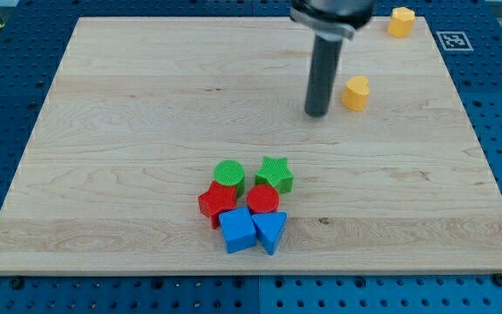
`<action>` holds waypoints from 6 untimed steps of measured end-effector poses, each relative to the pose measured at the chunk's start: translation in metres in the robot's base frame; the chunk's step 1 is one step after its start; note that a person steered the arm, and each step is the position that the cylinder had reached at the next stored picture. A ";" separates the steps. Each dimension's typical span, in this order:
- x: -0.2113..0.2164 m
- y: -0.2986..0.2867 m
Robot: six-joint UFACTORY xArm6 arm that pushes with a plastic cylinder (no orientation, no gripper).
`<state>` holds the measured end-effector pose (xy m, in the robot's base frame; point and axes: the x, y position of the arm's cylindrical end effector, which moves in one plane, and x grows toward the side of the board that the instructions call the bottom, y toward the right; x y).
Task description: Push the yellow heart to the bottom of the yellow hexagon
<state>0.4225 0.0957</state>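
Observation:
The yellow heart [356, 92] lies on the wooden board [129, 174] at the upper right. The yellow hexagon [401, 21] sits at the board's top right corner, above and to the right of the heart. My tip [317, 113] stands just to the left of the yellow heart, a small gap apart, slightly lower in the view.
A cluster sits at the lower middle: a green cylinder [229, 173], a green star [274, 174], a red star [217, 201], a red cylinder [262, 199], a blue cube [237, 229] and a blue triangle [270, 230]. A marker tag [454, 40] lies off the board's top right.

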 end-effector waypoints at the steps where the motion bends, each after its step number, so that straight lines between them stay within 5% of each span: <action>1: 0.009 0.033; 6: -0.079 0.093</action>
<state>0.3437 0.1892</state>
